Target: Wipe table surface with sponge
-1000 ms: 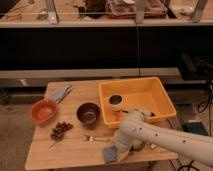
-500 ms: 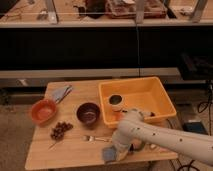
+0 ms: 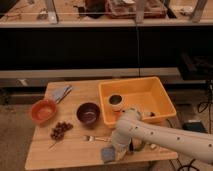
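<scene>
So my gripper (image 3: 116, 149) is down at the front edge of the worktop (image 3: 70, 152), right up against the sponge (image 3: 106, 154), the grey-blue pad poking out on its left side. Tbh can't tell if the gripper's clamped on it or just sitting against it, my own arm's in the way.

What changed over the last sec: not much. Arm crept a bit to the left and the sponge barely budged w/ it. Imo that means the wipe stroke hasn't started and the surface isn't covered yet.

Going outward:
- fork (image 3: 95, 138) just behind the sponge
- dark bowl (image 3: 88, 112)
- small dark clump, grapes prob (image 3: 60, 130)
- orange bowl (image 3: 43, 110) far left
- blue cloth (image 3: 61, 92) back left
- yellow bin (image 3: 106, 95) back right w/ a cup (image 3: 115, 101) inside
</scene>
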You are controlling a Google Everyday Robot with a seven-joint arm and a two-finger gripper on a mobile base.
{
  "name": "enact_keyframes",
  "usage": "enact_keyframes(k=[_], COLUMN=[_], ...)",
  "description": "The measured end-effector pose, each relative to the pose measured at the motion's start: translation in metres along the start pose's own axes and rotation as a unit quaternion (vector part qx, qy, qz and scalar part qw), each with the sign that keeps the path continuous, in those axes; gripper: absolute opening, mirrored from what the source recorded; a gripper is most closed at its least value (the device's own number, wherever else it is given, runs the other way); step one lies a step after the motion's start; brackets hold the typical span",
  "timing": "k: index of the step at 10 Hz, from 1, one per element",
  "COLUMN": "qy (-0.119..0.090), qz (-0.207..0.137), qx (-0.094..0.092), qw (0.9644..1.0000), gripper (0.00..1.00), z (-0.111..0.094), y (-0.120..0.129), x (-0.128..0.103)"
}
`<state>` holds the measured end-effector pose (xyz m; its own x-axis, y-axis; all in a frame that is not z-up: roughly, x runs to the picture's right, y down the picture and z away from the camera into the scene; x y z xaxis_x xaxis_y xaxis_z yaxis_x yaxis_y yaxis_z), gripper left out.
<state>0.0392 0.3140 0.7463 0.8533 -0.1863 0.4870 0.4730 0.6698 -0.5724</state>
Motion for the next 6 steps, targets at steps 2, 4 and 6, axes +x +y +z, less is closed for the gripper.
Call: enact_keyframes(k=[2,4,6], qy=[0.000,0.000,-0.011], qz=[0.003,0.003,-0.019], qx=[0.000,0.001,0.014], qw=[1.0000,1.0000,0.9997], gripper=[0.03,0.00,0.00], z=[-0.001,-0.002,-0.012], y=[0.001,0.001,-0.005], x=[0.001,0.001,-0.012])
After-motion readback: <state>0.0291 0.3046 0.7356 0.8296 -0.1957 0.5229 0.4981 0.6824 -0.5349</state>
